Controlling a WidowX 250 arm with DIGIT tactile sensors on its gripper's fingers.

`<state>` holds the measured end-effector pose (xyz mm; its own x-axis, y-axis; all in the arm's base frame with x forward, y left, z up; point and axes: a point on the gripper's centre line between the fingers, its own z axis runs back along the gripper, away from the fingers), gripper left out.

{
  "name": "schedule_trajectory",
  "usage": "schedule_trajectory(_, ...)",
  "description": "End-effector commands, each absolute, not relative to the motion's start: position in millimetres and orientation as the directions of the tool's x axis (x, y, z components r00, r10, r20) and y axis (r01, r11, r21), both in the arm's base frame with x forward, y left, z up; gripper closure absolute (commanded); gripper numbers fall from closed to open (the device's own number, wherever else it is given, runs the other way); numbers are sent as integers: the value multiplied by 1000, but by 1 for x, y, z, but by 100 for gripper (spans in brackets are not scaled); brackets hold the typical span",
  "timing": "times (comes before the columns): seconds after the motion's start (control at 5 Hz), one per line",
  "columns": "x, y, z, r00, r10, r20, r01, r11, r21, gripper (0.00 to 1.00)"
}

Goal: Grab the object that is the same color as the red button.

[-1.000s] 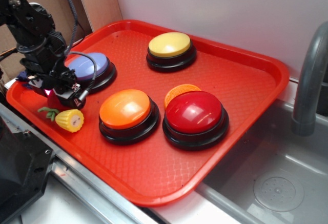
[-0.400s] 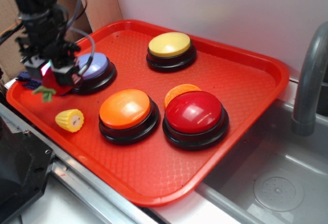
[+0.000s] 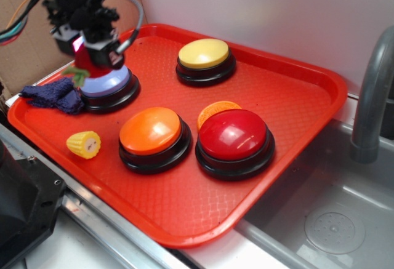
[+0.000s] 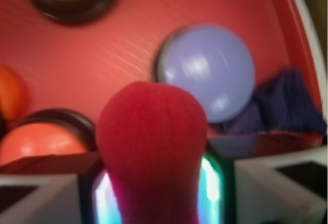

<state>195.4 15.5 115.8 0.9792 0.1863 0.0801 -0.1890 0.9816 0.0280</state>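
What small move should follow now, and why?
Probably just hold the grip and stop rising: the hand is shut on the fuzzy red plush strawberry, which already hangs clear above the lavender dome button, so the grab looks done.

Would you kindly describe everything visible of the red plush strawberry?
The red plush strawberry is fuzzy and rounded, with green leaves showing beneath the gripper in the exterior view. It is clamped between the fingers, squeezed narrower where they pinch it. It hangs clear of the tray, above the purple button.
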Motion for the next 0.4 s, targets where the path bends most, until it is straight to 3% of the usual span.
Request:
schedule_trajectory(0.0,215,-30,166,977,8,215,-17,999,39,100)
schedule_trajectory(0.2,215,-30,160,976,-20,218,2,997,80,100)
